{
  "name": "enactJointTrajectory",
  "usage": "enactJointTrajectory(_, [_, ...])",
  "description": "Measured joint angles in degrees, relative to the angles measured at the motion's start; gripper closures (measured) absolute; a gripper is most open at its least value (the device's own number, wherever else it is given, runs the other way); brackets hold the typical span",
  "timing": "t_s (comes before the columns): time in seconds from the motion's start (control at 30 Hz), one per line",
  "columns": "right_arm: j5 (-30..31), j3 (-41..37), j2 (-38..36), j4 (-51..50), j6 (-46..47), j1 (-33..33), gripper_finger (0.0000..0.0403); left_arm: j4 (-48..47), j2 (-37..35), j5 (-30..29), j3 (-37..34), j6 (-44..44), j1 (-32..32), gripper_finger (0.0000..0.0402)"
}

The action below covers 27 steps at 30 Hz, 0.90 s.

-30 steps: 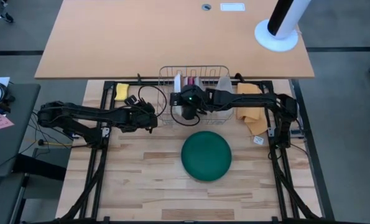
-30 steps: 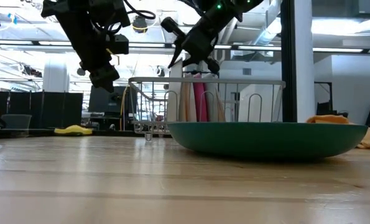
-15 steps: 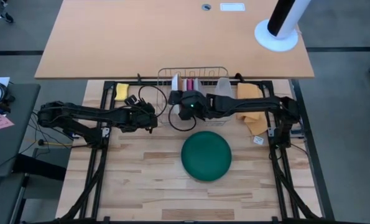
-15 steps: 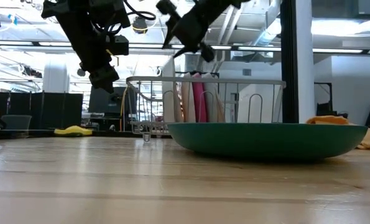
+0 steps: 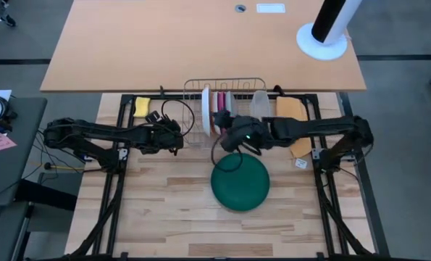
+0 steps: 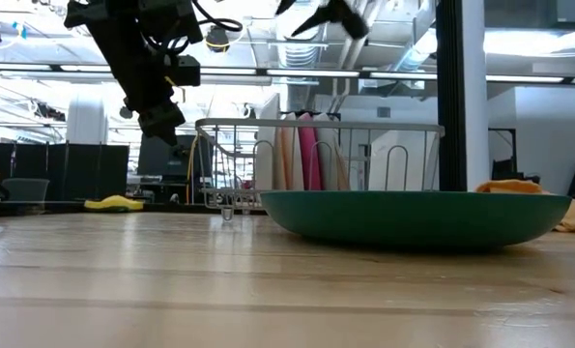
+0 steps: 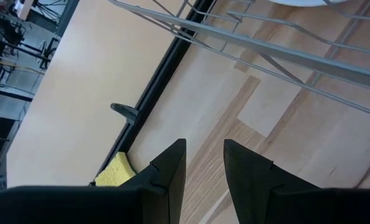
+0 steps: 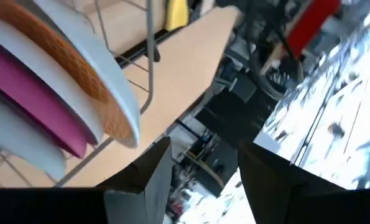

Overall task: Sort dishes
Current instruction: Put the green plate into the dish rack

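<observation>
Plates (image 5: 216, 109) stand half hidden in the rack (image 5: 225, 85) at the counter's far edge; right claw (image 5: 224, 124) empty, parted; left claw (image 5: 180, 139) narrowly parted.

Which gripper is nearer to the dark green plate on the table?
The right gripper. It hovers open just beyond the green plate's far rim, beside the dish rack. The left gripper waits farther left, open.

No readable text, label, brand, number or sign is showing in any view. A small white tag (image 5: 300, 163) is lying just beside the right arm, and a white rectangular label (image 5: 271, 9) is sitting on the far tabletop, but neither is legible.
</observation>
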Motion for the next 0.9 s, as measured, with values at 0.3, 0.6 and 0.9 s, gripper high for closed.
enactJointTrajectory(0.3, [9.4, 0.0, -8.9, -18.1, 48.1, 9.3, 0.0220, 0.0, 0.0, 0.0, 0.0, -0.2, -0.4, 0.0299])
enactJointTrajectory(0.6, [5.8, -0.2, -13.4, -48.9, 112.9, 18.8, 0.0231, 0.0, 0.0, 0.0, 3.1, -0.3, -3.5, 0.0299])
enactJointTrajectory(0.9, [0.6, -12.2, -13.3, -55.5, 141.6, 31.3, 0.0235, 10.5, 0.0, 1.8, 9.0, 3.6, -10.5, 0.0299])
